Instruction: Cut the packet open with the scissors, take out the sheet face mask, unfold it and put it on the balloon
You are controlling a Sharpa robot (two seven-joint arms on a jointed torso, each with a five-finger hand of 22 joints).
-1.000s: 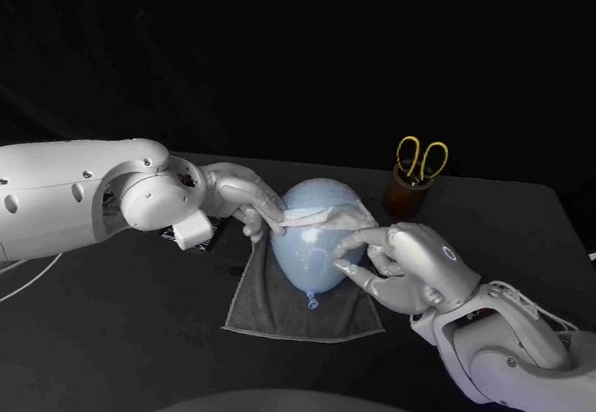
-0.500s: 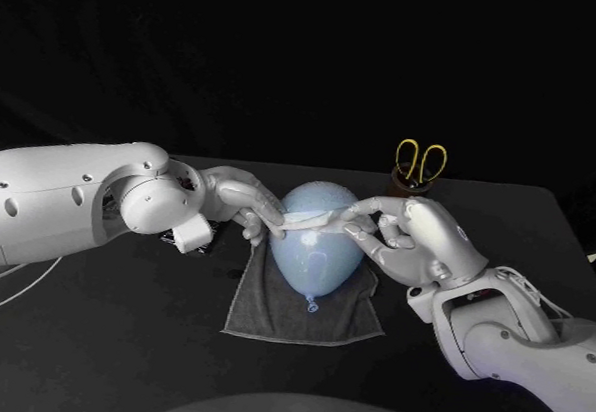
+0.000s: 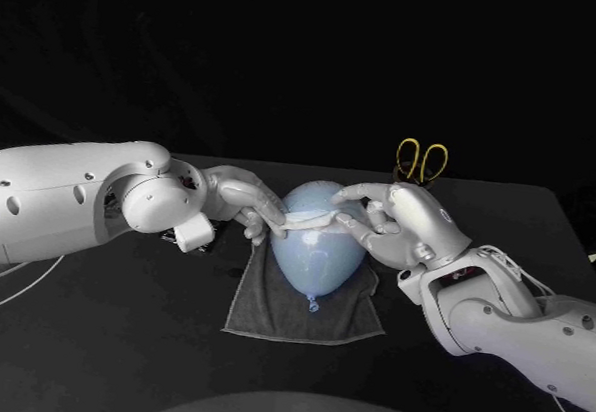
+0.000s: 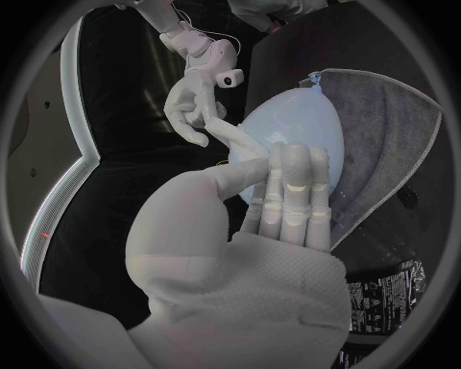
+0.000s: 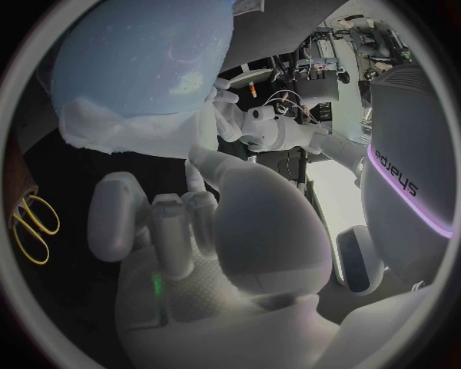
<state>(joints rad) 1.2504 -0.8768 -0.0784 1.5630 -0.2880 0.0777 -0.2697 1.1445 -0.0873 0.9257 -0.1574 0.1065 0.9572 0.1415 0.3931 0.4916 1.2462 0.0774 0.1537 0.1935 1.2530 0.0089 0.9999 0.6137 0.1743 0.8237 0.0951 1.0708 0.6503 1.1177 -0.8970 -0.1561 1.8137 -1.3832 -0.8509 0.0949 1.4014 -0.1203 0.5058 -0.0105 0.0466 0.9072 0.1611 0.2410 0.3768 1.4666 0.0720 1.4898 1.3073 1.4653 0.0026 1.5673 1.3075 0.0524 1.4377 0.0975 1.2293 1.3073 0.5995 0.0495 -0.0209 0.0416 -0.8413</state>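
The step in hand, by the look of it, is spreading the mask over the balloon. To do it well, both hands should draw the sheet taut between them and lower it evenly, pressing lightly so the balloon neither rolls off its cloth nor dents.

The left hand [image 3: 241, 200] lies against the balloon's left side. Its fingers [image 4: 293, 192] are close together and nearly straight on the skin, and they seem to pinch the left end of the sheet face mask [image 3: 311, 220] with the thumb. The mask is a crumpled white band across the wide end of the pale blue balloon [image 3: 314, 258], which lies on a grey cloth [image 3: 265, 308] on the counter [image 3: 109, 336]. The right hand [image 3: 401, 223] is at the mask's right end, thumb and index finger apart, its other fingers [image 3: 360, 235] curled near the balloon. The scissors [image 3: 421, 160] stand in a holder well behind.
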